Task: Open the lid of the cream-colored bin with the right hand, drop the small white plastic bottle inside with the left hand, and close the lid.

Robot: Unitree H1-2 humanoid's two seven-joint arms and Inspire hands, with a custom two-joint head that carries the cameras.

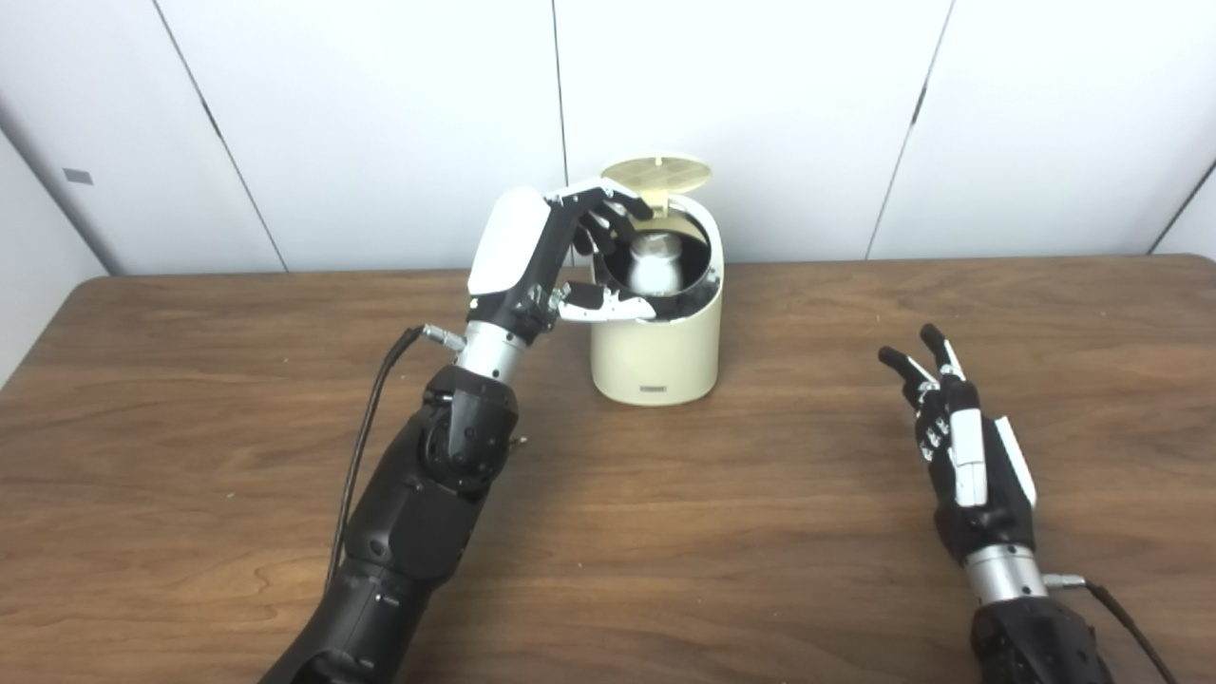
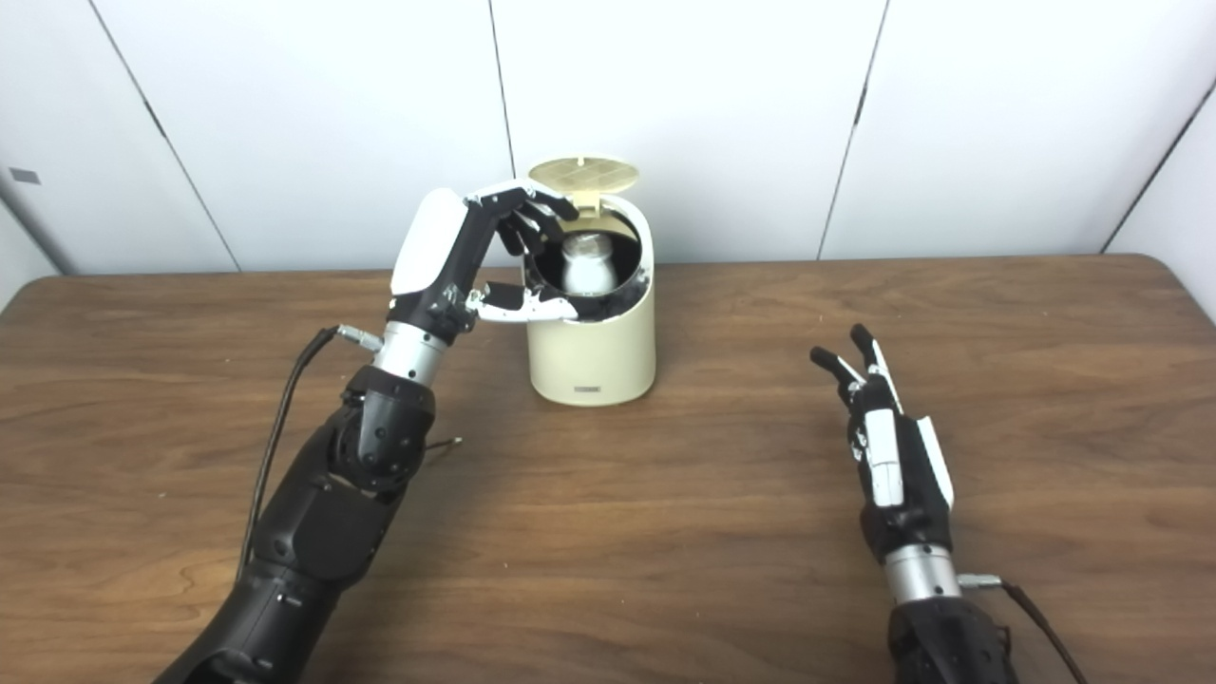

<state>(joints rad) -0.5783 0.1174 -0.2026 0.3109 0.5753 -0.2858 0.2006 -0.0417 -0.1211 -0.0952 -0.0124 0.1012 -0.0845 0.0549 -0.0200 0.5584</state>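
White wall panels are seen behind a wood-grain desk (image 1: 665, 532). Spread, curved fingers (image 1: 608, 204) of the left hand (image 1: 532, 256) are held over the open mouth of the round cream-colored bin (image 1: 655, 351), gripping nothing. Inside the bin, the small white plastic bottle (image 2: 586, 263) is seen upright. Its lid (image 2: 582, 174) is raised at the back. A small label (image 2: 589, 389), unreadable, is borne low on the front. Well apart, the right hand (image 2: 888, 456) is rested with fingers loosely apart, empty.

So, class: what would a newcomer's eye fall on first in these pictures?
The cream bin at the back middle of the table, its lid up and a white bottle inside. The left robot hand hangs open over its rim, while the right robot hand lies open near the front right.
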